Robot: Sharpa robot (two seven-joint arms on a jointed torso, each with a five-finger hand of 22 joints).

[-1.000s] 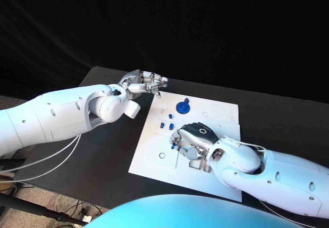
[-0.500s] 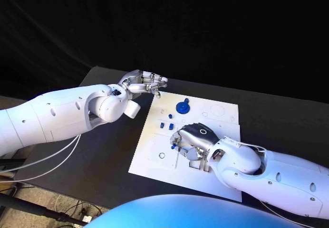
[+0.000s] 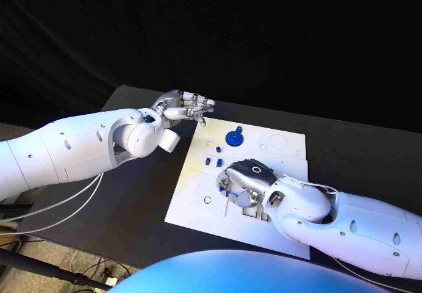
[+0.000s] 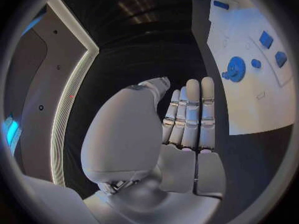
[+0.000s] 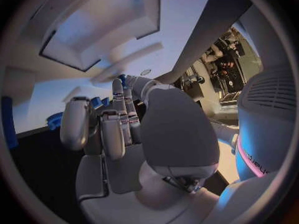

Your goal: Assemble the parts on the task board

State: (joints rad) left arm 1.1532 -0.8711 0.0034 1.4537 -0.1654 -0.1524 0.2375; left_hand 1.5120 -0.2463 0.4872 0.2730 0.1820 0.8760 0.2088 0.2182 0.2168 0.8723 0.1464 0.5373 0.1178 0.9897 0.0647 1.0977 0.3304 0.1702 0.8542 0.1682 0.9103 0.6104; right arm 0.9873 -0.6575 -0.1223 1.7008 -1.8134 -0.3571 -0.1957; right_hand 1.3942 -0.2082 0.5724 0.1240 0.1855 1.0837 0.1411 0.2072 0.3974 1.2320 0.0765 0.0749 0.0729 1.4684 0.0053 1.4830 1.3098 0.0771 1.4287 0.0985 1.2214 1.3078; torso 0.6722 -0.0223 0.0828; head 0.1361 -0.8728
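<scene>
My right robot hand [image 3: 244, 180] is down over the middle of the task board [image 3: 282, 143], fingers curled toward its surface. There is a bit of blue right at my fingertips, but I cannot tell whether I am pinching a part or only touching one that lies there. My left robot hand [image 3: 185, 105] hovers off the board's far left corner above the black tabletop [image 3: 352, 149]; in the left wrist view its fingers [image 4: 190, 112] lie straight and side by side, holding nothing.

As for progress, I judge the job partly done. A round blue knob-like part [image 3: 234, 137] already stands in the board near its far edge, and three small blue parts [image 3: 212, 160] sit just this side of it, between the knob and my right robot hand; whether they are seated in their holes or merely laid there I cannot say. A ring-shaped outline [image 3: 278, 142] beside the knob and another circle [image 3: 207, 199] near the board's left edge look unfilled, so more placing seems left.
</scene>
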